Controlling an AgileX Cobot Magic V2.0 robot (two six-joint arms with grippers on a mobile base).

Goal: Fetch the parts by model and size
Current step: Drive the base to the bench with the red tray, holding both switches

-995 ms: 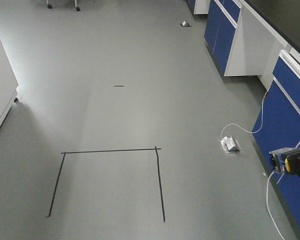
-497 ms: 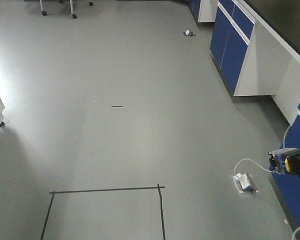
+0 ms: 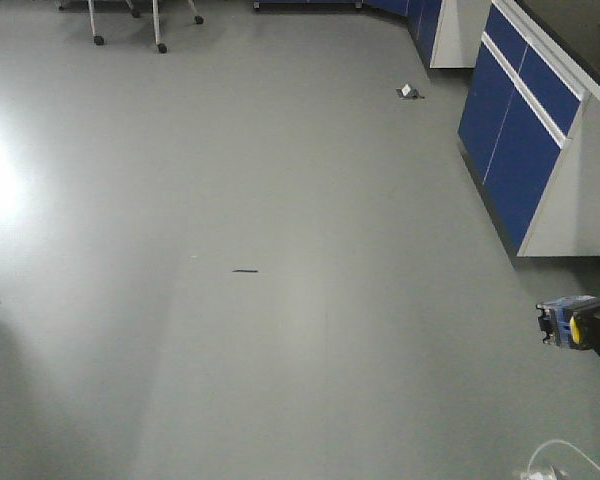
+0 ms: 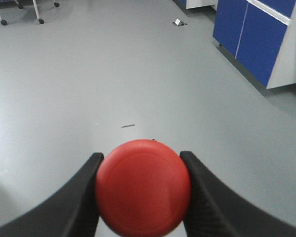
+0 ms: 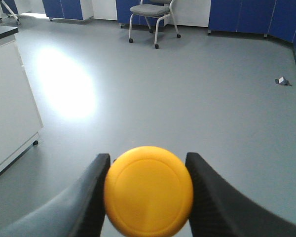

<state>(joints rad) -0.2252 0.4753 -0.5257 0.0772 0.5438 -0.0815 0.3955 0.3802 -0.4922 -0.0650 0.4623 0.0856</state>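
Note:
In the left wrist view my left gripper is shut on the red-capped push-button switch; its round cap fills the gap between the two black fingers and its base is hidden. In the right wrist view my right gripper is shut on the yellow-capped push-button switch in the same way. In the front view the yellow-capped switch shows its blue base at the far right edge, held above the floor. Only a sliver of the left arm shows at the left edge.
Grey floor all round. Blue-and-white cabinets line the right side. Chair legs on castors stand at the top left. A small scrap and a black streak lie on the floor. A white cable lies at the bottom right. A white cabinet stands to the left.
The whole view has travelled forward over the floor: the black tape square has slid out at the bottom and the black streak and blue cabinets have come nearer. Both grippers kept their hold.

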